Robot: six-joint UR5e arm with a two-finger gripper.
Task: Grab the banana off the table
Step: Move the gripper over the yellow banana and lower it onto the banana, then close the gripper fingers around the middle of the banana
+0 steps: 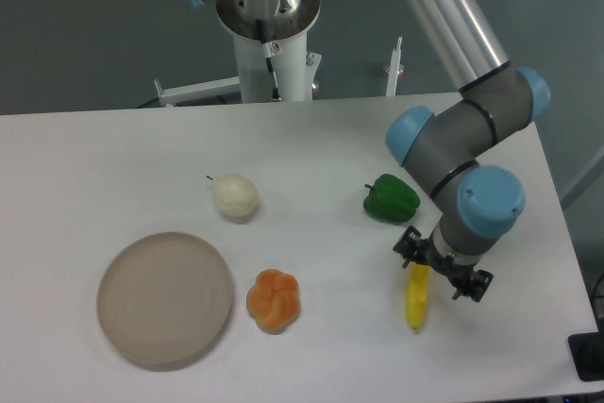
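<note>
The yellow banana (pixel 417 301) lies on the white table (pixel 113 158) at the front right; only its lower part shows, the upper part is hidden under the arm's wrist. My gripper (pixel 441 269) hangs directly above the banana's middle, its dark fingers spread on either side of it. It stands open, and I cannot tell whether the fingers touch the fruit.
A green pepper (pixel 391 199) sits just up-left of the gripper. A pale round fruit (pixel 235 196), an orange lobed fruit (pixel 274 300) and a round beige plate (pixel 165 298) lie to the left. The robot's base column (pixel 272 44) stands at the back.
</note>
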